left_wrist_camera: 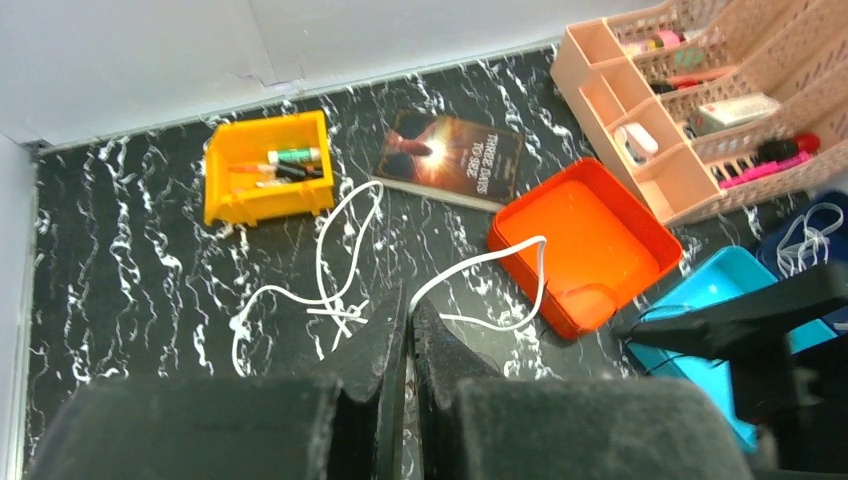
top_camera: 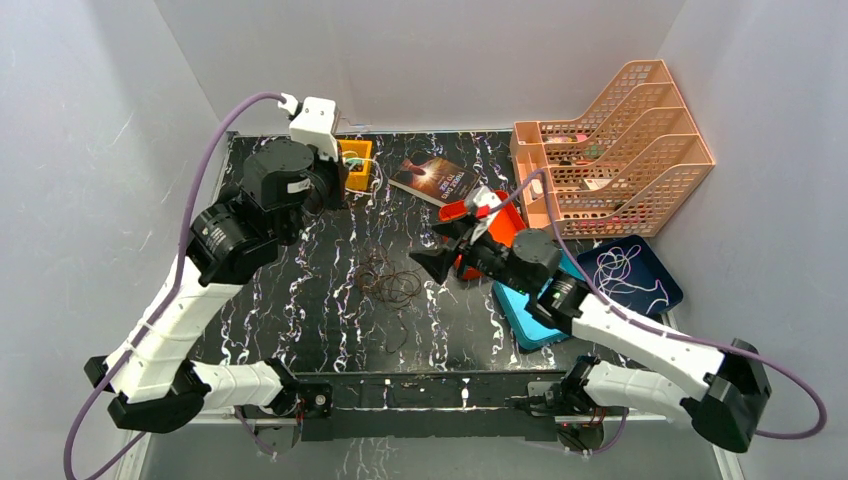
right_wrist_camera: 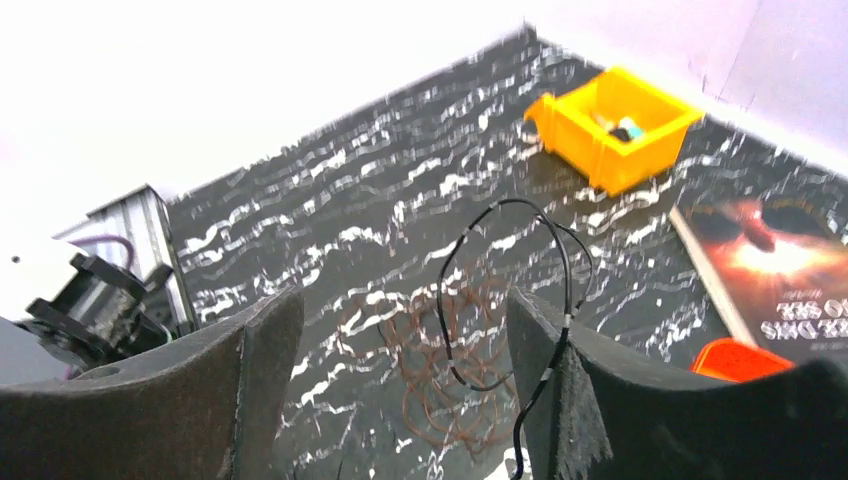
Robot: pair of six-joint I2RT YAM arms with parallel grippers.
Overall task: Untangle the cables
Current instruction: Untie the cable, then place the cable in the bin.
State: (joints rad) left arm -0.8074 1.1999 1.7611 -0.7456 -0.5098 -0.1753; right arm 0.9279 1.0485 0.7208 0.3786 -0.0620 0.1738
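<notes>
Left end effector (left_wrist_camera: 410, 305), closed, pinches white cable (left_wrist_camera: 543, 275). Right end effector (right_wrist_camera: 405, 300) stands wide open; black cable (right_wrist_camera: 510, 201) hangs by its fingers.

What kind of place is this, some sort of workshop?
Probably a robot-testing cell in a lab: plain white walls box in a black marbled tabletop, two white-and-black robot arms are bolted at its near edge, and there are props like a yellow plastic bin and a thin white cable.
</notes>
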